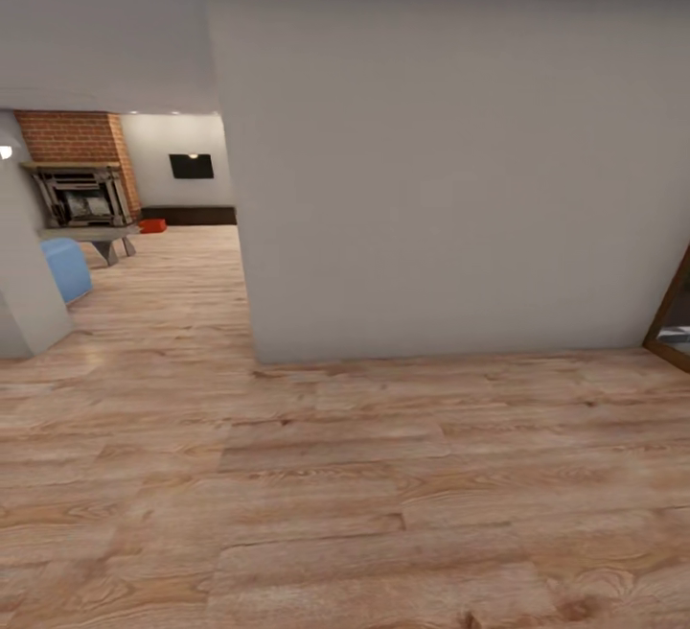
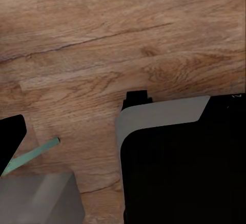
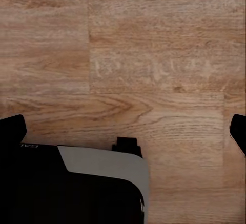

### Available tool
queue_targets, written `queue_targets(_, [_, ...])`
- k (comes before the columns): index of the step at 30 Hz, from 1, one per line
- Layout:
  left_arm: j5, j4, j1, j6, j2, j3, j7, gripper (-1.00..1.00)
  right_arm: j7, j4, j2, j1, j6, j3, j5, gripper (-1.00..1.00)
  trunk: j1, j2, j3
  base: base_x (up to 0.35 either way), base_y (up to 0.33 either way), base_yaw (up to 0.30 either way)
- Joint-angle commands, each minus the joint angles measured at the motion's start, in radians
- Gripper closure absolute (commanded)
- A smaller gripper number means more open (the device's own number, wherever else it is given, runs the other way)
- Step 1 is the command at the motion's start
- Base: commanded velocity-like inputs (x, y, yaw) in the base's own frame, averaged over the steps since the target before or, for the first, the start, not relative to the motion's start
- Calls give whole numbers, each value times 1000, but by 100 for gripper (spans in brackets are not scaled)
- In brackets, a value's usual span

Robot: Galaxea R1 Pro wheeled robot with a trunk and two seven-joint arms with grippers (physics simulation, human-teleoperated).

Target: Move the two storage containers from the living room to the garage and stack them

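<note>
Far off in the living room (image 1: 182, 255), a small orange-red storage container (image 1: 151, 224) sits on the pale wood floor beside the brick fireplace (image 1: 79, 169); at this distance I cannot tell whether it is one bin or two. My right gripper (image 3: 125, 129) hangs open over bare planks, a black fingertip (image 3: 13, 127) at each side of its wrist view. One black fingertip (image 2: 10, 139) of my left gripper (image 2: 123, 131) shows at the edge of the left wrist view, set wide, with nothing held. The garage is out of view.
A large grey wall (image 1: 450, 159) stands straight ahead, with the opening to the living room at its left. There are a black TV (image 1: 191, 166), a dark low cabinet (image 1: 192, 215), a grey table (image 1: 96, 238) and a blue seat (image 1: 67, 267). A wood-framed doorway (image 1: 674, 317) lies at right. My own base (image 2: 179, 157) shows below both wrists.
</note>
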Motion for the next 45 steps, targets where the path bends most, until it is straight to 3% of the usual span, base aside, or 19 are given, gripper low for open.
queue_targets(1, [9,2,-2,1,-1,-8,2,-100,2,4,-1,-1,-6,-6,1,-100,1,-1,-3,340,0,165])
queue_targets(45, [8,2,-1,1,-2,-9,2,-100,2,4,-1,-2,-7,-6,0,-100,1,-1,-59,340,0,175])
